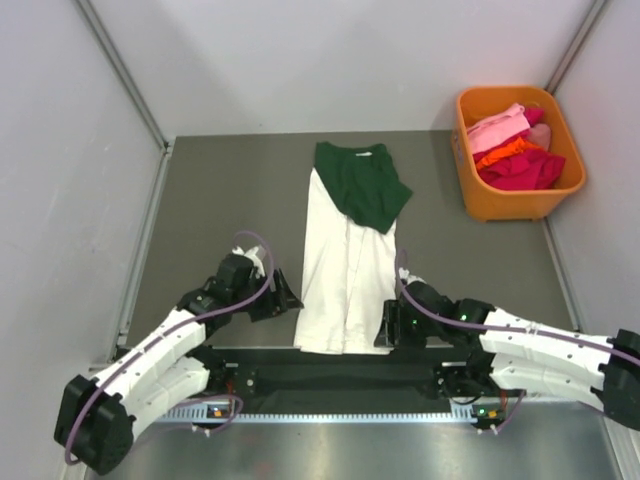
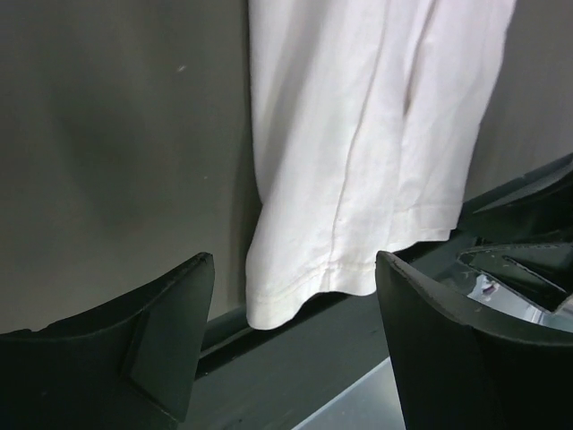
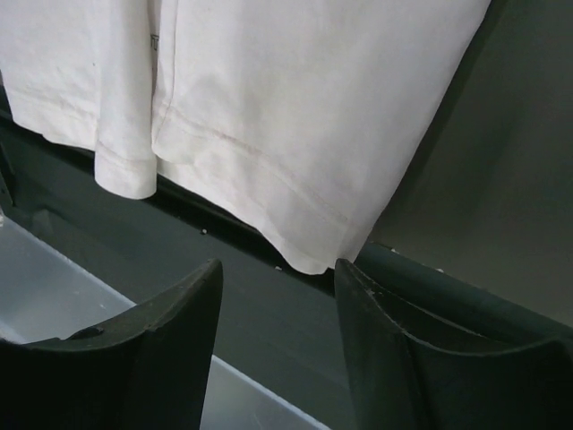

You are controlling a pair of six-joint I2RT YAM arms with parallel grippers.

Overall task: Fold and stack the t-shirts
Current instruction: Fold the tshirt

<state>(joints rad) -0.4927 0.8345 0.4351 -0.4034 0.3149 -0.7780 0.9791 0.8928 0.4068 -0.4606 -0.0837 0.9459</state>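
A cream-white t-shirt (image 1: 345, 270) lies as a long narrow strip down the middle of the table, its hem at the front edge. Its far end, with the collar and sleeves, is dark green. My left gripper (image 1: 285, 300) sits low at the hem's left corner and is open. In the left wrist view that corner of the cream-white t-shirt (image 2: 295, 269) lies just ahead of the left gripper (image 2: 294, 260). My right gripper (image 1: 383, 328) is open at the right corner. In the right wrist view the cream-white t-shirt (image 3: 304, 179) ends just before the right gripper (image 3: 277, 264).
An orange basket (image 1: 520, 205) with pink, orange and red clothes stands at the back right. The dark grey table (image 1: 220, 200) is walled by white panels on three sides. A black rail (image 1: 340, 360) runs along the front edge, under the hem.
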